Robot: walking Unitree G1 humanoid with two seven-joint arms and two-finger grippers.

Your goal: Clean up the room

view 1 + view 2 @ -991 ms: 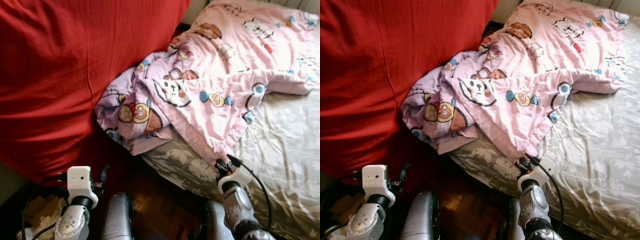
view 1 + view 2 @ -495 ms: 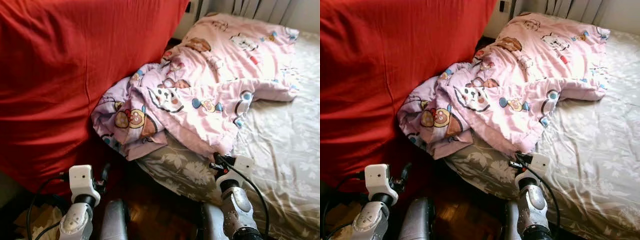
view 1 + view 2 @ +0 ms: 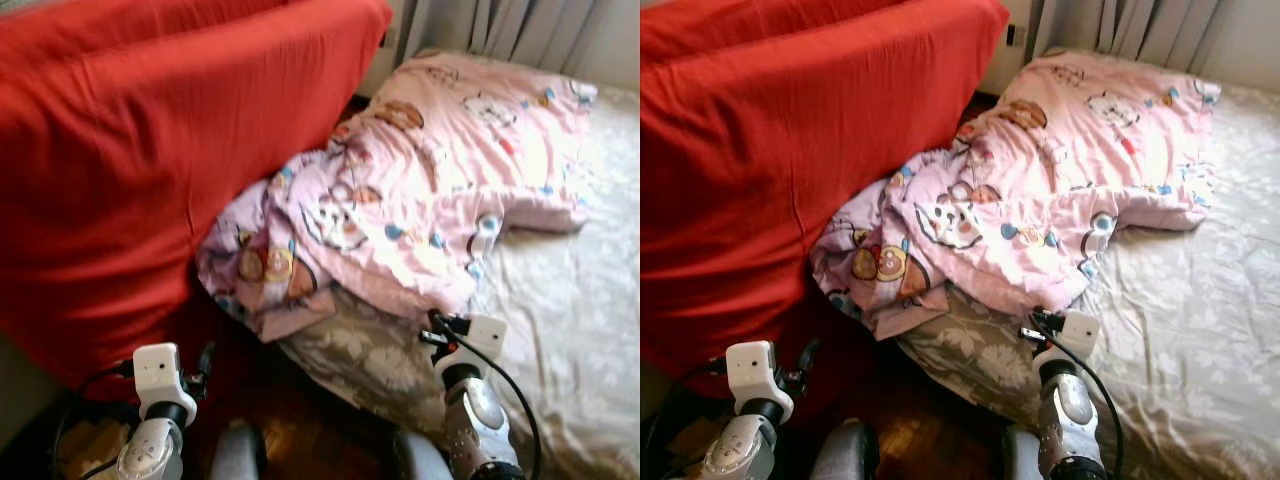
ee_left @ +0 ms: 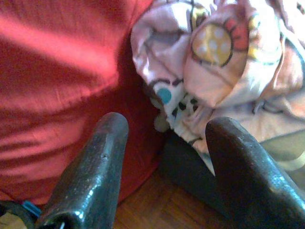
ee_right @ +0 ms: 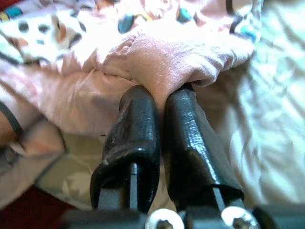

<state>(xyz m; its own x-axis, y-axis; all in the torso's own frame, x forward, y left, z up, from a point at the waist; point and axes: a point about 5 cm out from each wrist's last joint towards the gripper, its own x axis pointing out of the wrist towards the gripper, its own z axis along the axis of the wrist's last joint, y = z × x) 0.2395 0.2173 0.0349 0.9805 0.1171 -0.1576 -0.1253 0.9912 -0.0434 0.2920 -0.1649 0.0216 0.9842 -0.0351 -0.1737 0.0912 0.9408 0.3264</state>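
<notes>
A pink cartoon-print blanket lies crumpled on the bed, with one bunched corner hanging off the bed's side toward the red cover. My right gripper is shut on a fold of the blanket's near edge, and pink cloth is pinched between its fingers. In the eye view, that gripper sits at the blanket's lower edge over the sheet. My left gripper is open and holds nothing. It is about level with my right gripper and faces the hanging corner and the red cloth.
A large red cover stands at the left, close against the bed. The grey floral sheet stretches out to the right. Dark wood floor shows between my arms. Curtains hang behind the bed. Beige clutter lies at the bottom left.
The camera has tilted up and the picture is blurred, bringing the curtains into view. My right gripper stays shut on the blanket's edge. The left arm has risen a little.
</notes>
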